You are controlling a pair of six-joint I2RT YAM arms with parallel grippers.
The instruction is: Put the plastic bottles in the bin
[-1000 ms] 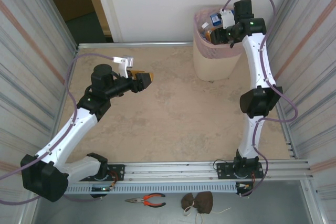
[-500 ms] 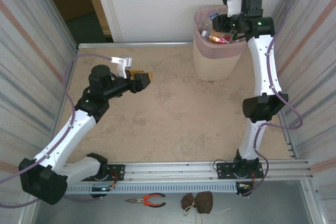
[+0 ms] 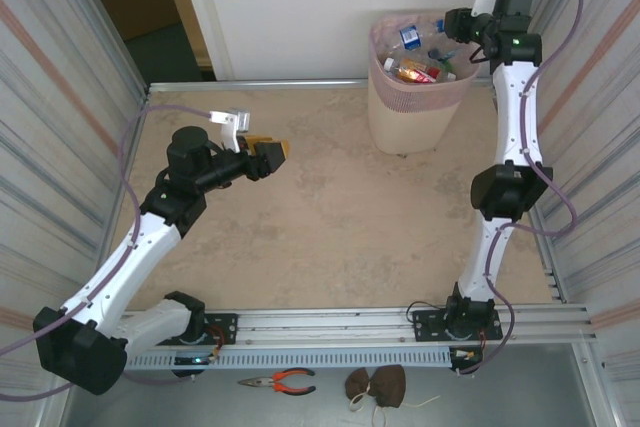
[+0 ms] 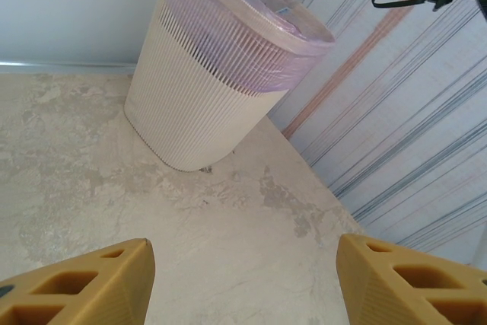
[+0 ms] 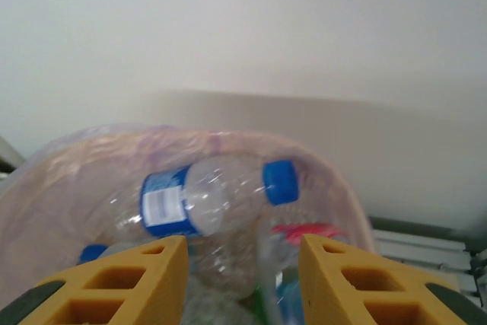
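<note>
Right wrist view: right pincer (image 5: 243,264) narrowly parted, nothing between its fingers. A clear bottle (image 5: 213,199) with blue label and blue cap lies at its 12 o'clock, on other bottles (image 3: 420,72) inside the bin (image 3: 405,122). Bin is tapered beige ribbed mesh with a translucent pink bag (image 4: 251,36), at 1 o'clock on the mottled table (image 3: 330,227). Left pincer (image 4: 243,264) is wide and empty.

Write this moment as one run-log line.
left gripper: open, empty | right gripper: open, empty, above bin | bin: plastic bottles inside
</note>
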